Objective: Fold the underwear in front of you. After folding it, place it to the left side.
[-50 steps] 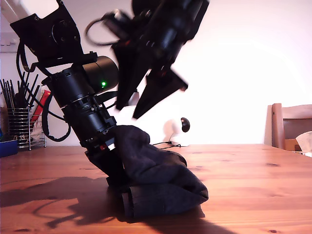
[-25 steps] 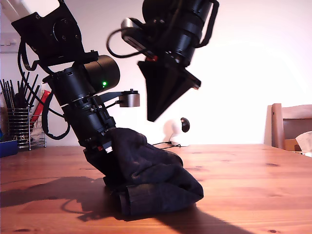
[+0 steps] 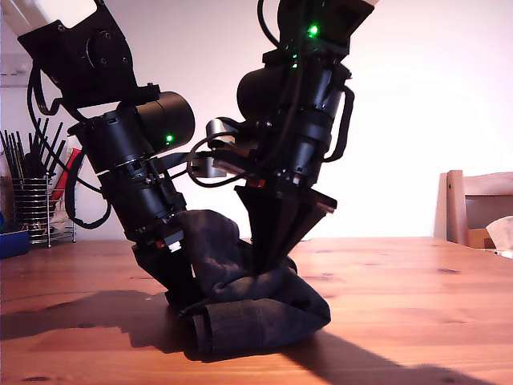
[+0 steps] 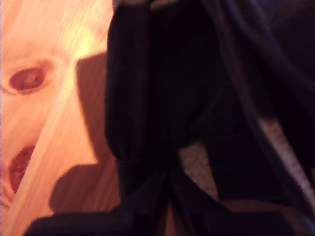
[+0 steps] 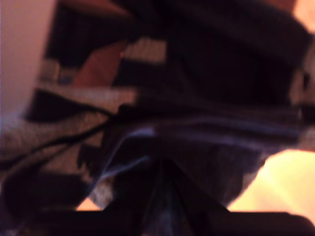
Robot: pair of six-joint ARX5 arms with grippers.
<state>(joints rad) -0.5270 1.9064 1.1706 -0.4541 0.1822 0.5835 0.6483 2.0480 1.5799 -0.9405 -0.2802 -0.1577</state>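
The underwear (image 3: 256,309) sits bunched on the worktop (image 3: 417,321), both arms leaning over it. One gripper (image 3: 180,285) is buried in its edge, the other (image 3: 268,269) tips onto its top; which is my first gripper I can't tell, but both are closed. Best press the fold flat, evenly, without dragging the cloth.

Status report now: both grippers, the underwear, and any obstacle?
Both grippers down in the underwear, jaws closed. Underwear bunched and rolled on the table. No obstacle seen nearby.
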